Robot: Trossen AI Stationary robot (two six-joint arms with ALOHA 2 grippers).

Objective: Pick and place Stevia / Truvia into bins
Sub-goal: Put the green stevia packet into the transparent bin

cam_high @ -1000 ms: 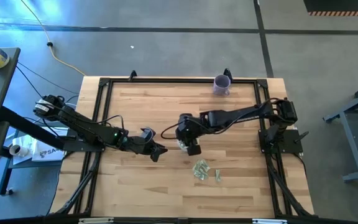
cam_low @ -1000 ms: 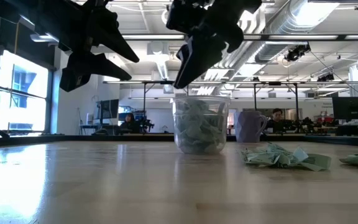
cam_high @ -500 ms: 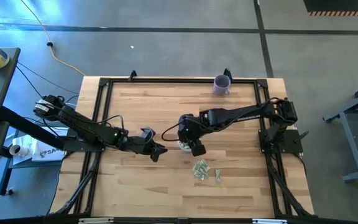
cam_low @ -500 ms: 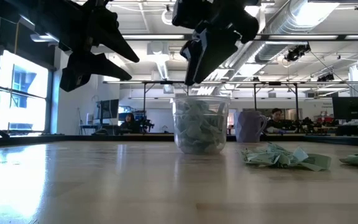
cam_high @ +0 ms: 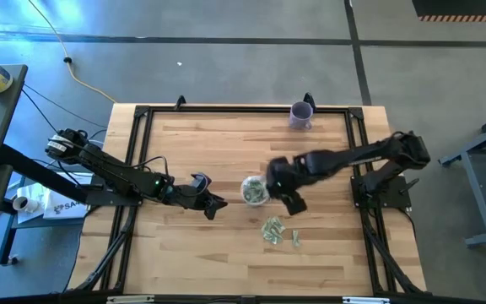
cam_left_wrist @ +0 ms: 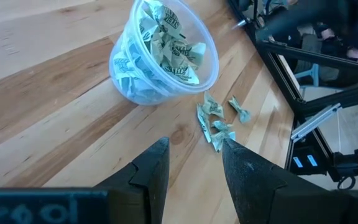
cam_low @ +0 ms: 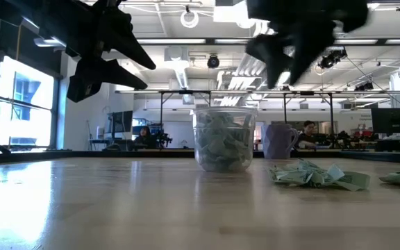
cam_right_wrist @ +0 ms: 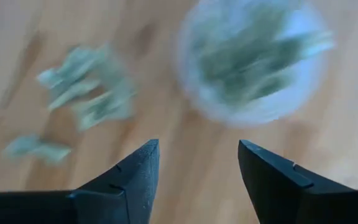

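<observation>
Above the wooden table (cam_high: 192,143), we see the right claw (cam_high: 288,199) spread and empty beside the clear cup (cam_high: 255,190) packed with green sachets (cam_left_wrist: 169,43); loose sachets (cam_high: 272,230) lie nearby. The left claw (cam_high: 215,205) hovers, parted, empty.

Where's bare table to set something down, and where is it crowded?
Free: the wide strip between the purple mug and the clear cup, and the near edge below the loose sachets. Crowded: mid-table, where the left gripper, cup, right gripper and sachets cluster.
</observation>
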